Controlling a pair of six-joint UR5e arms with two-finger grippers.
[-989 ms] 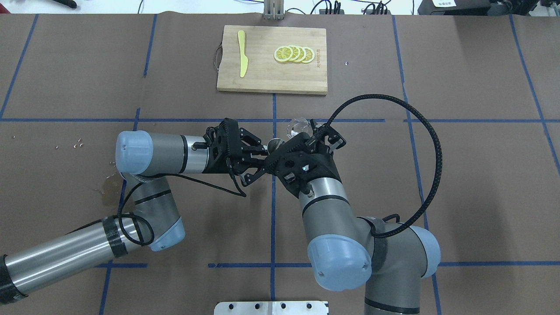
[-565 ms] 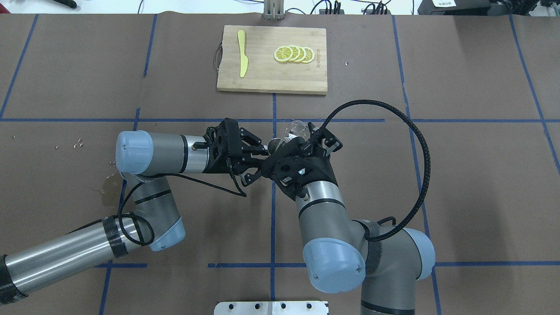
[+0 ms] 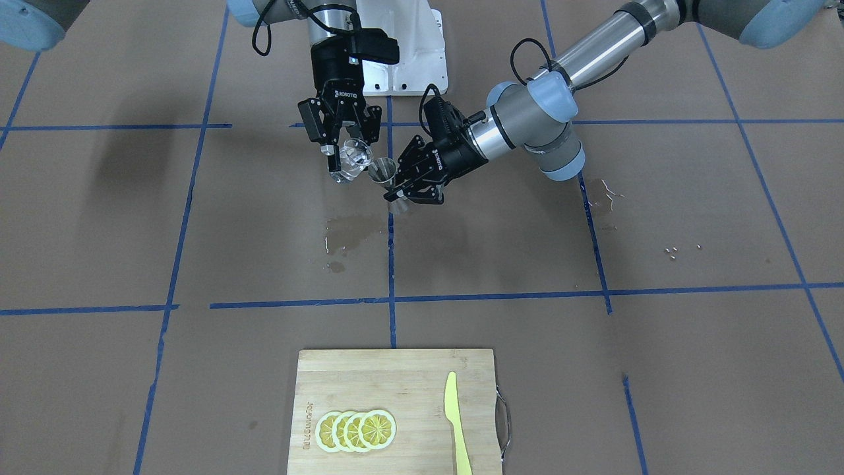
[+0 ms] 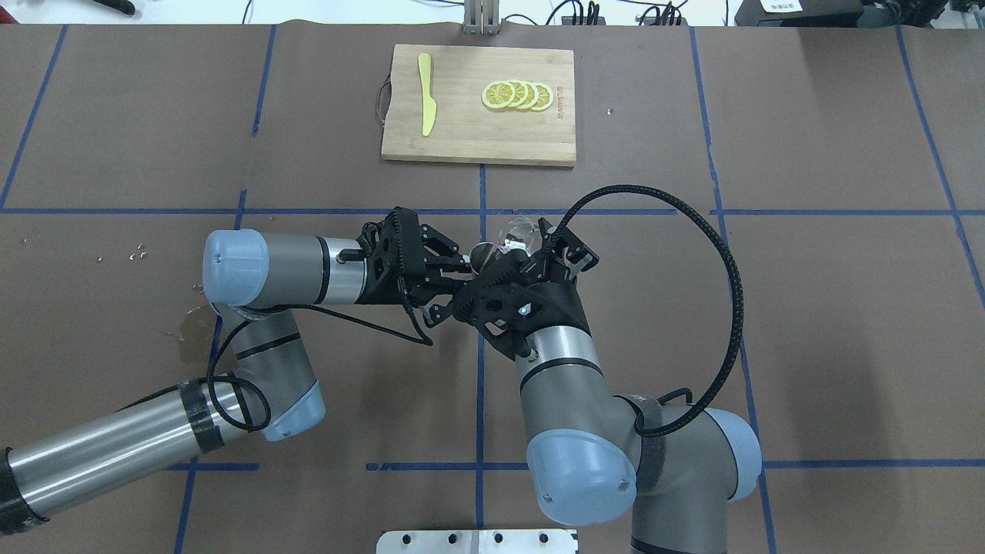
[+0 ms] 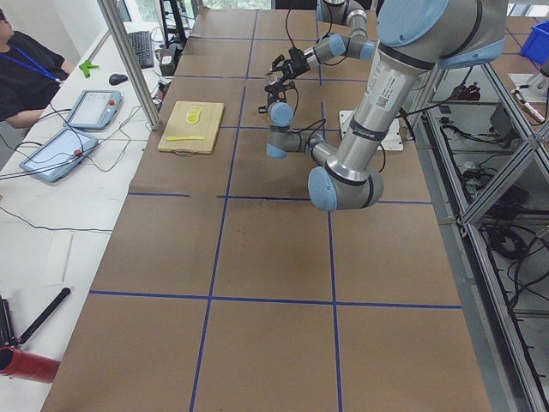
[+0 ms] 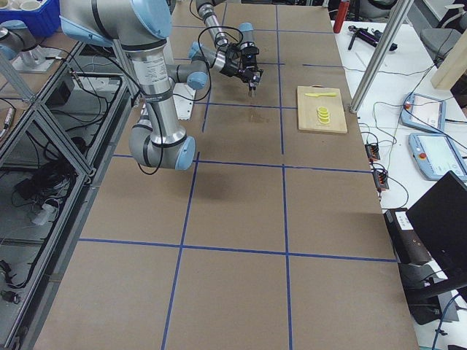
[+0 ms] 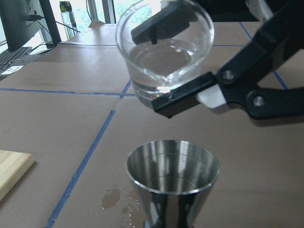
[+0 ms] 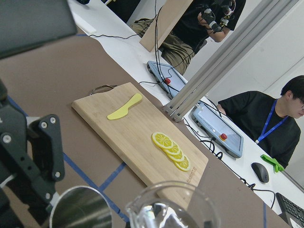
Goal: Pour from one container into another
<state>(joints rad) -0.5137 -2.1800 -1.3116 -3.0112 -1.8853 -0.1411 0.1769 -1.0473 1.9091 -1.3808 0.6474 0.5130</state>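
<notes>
Pour hasn't really begun imo: right pincer (image 3: 346, 161) clamps the beaker (image 7: 164, 52) of water tipped just above the jigger (image 7: 173, 175), which the left pincer (image 3: 400, 191) grips over the tabletop (image 3: 593, 369), and the jigger looks dry inside.

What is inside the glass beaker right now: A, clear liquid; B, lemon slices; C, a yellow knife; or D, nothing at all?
A: the left wrist view shows clear liquid inside the beaker, gripped by the right claw beside the jigger.
</notes>
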